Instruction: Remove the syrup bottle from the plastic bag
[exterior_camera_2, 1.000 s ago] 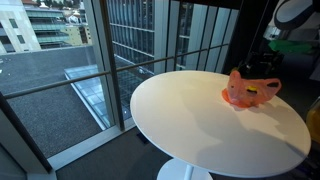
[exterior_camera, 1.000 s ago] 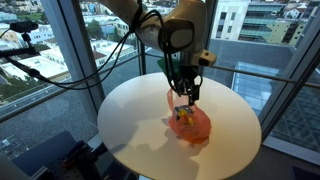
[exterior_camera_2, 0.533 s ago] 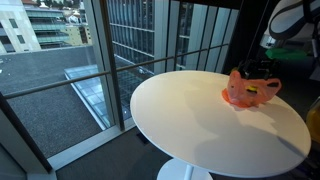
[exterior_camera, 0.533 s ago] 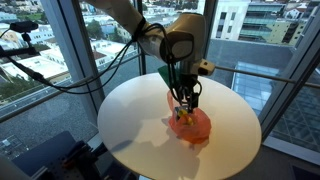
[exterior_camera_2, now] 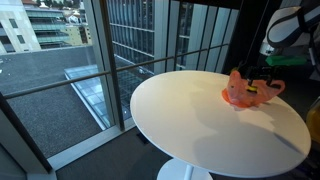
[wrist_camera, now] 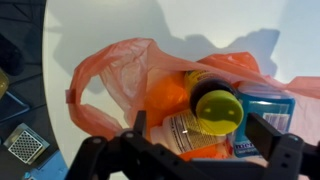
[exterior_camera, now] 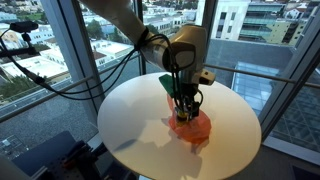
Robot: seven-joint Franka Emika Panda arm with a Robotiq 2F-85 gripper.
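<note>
An orange plastic bag (exterior_camera: 190, 126) lies on the round white table (exterior_camera: 130, 115); it shows in both exterior views (exterior_camera_2: 243, 92). In the wrist view the bag (wrist_camera: 115, 75) is open, and inside it lies the syrup bottle (wrist_camera: 195, 125) with a yellow-green cap (wrist_camera: 219, 110) and a yellow label. My gripper (wrist_camera: 200, 132) is open, its fingers on either side of the bottle's capped end, just above it. In an exterior view the gripper (exterior_camera: 186, 104) reaches down into the bag's mouth.
A blue packet (wrist_camera: 265, 112) and an orange item (wrist_camera: 165, 95) lie in the bag beside the bottle. Window rails and glass (exterior_camera_2: 150, 50) stand behind the table. Cables and a camera stand (exterior_camera: 25, 45) are off to the side.
The arm has come down, bringing the gripper lower into the bag's mouth. The bag has not moved.
</note>
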